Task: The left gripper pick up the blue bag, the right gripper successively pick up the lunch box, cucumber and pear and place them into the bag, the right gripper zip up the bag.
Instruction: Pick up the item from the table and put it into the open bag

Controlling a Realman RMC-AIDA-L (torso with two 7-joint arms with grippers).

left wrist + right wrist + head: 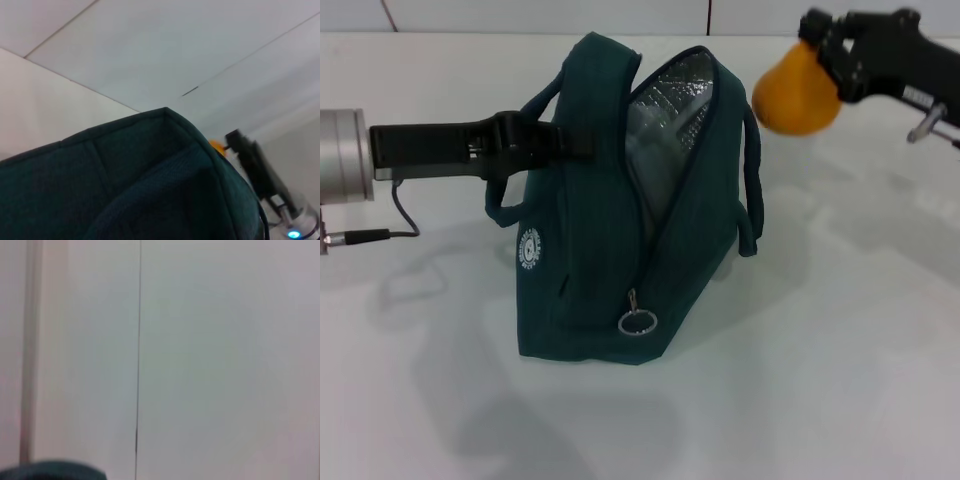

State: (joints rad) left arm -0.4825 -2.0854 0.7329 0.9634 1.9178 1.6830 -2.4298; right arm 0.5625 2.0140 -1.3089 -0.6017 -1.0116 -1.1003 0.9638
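Observation:
The blue bag [610, 230] stands upright mid-table with its zip open and the silver foil lining [665, 120] showing. My left gripper [575, 140] reaches in from the left and is shut on the bag's upper left side by a handle. In the left wrist view the bag's fabric [125, 170] fills the lower half. My right gripper [820, 55] hangs in the air just right of the bag's mouth, shut on the orange-yellow pear [795, 95]. A sliver of the pear [217, 146] shows past the bag's rim. The lunch box and cucumber are out of view.
The ring zip pull [637, 322] hangs at the near lower end of the zip. A round white logo [528, 248] marks the bag's left face. The white table [840, 350] extends around the bag. A cable [380, 236] trails from the left arm.

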